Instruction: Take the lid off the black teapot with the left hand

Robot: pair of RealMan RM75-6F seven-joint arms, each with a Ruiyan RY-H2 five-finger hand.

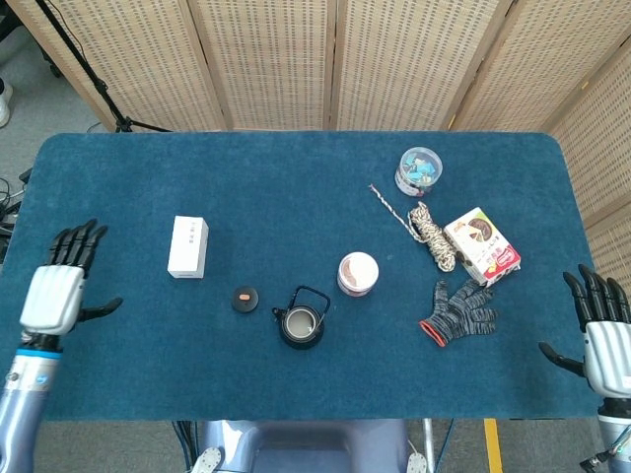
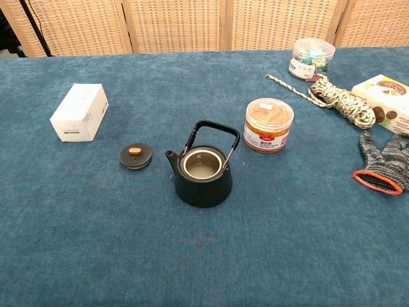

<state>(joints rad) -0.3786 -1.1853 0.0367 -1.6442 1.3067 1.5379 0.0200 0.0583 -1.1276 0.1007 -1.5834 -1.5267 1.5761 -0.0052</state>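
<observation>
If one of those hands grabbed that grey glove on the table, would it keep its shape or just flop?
The glove would probably flop: it looks knitted and lies flat and crumpled on the table. It is likely light, and a push would probably bunch it up rather than slide it whole.

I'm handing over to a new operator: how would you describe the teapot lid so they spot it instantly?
Find the black teapot near the middle of the blue table. The lid lies flat on the cloth beside its spout, towards the white box: a small black disc with an orange knob.
</observation>
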